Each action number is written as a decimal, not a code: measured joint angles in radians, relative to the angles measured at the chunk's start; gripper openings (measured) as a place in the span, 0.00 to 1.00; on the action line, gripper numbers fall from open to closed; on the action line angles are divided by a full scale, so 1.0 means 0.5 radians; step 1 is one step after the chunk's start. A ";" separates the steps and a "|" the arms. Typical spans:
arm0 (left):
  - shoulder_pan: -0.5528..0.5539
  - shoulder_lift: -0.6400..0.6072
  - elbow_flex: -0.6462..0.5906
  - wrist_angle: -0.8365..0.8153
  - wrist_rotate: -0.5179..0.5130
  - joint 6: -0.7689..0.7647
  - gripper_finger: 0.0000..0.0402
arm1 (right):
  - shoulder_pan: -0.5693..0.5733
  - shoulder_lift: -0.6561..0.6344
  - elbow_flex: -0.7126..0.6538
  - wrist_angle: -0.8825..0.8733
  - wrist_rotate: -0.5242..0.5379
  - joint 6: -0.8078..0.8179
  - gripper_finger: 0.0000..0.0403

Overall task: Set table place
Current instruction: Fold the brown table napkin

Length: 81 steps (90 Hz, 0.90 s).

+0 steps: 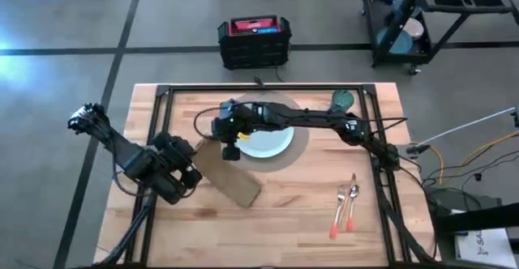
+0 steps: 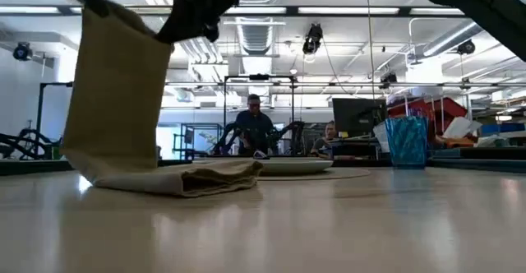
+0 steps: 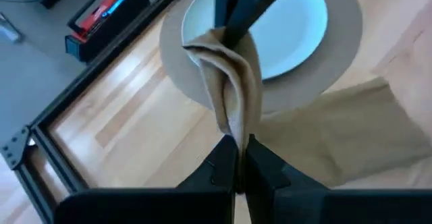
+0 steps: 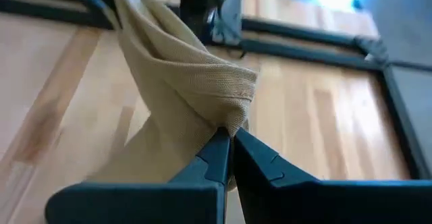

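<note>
Light-wood planks make up the table, framed in black metal. On it lies the round tan mat with the pale blue plate resting at its centre. The tan cloth napkin is lifted at one end beside the mat's left edge, its other end trailing on the wood toward the table's front. The left gripper is clamped on one raised corner of the cloth, and the right gripper, reaching across the plate, is pinched on another fold just beside it. The teal cup stands at the back right. Fork and spoon, both orange-handled, lie side by side front right, well apart from the mat.
</note>
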 joint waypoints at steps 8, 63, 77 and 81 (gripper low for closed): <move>0.001 0.018 -0.100 0.171 0.019 0.038 0.00 | 0.029 0.015 -0.002 -0.096 0.083 0.002 0.00; 0.007 0.365 -0.261 1.121 0.071 0.493 0.00 | 0.251 0.018 -0.229 -0.484 0.241 0.132 0.00; 0.008 0.491 -0.261 1.238 0.112 0.495 0.00 | 0.277 0.018 -0.286 -0.539 0.239 0.193 0.00; 0.008 0.517 -0.261 1.259 0.145 0.505 0.00 | 0.290 0.019 -0.293 -0.563 0.239 0.211 0.00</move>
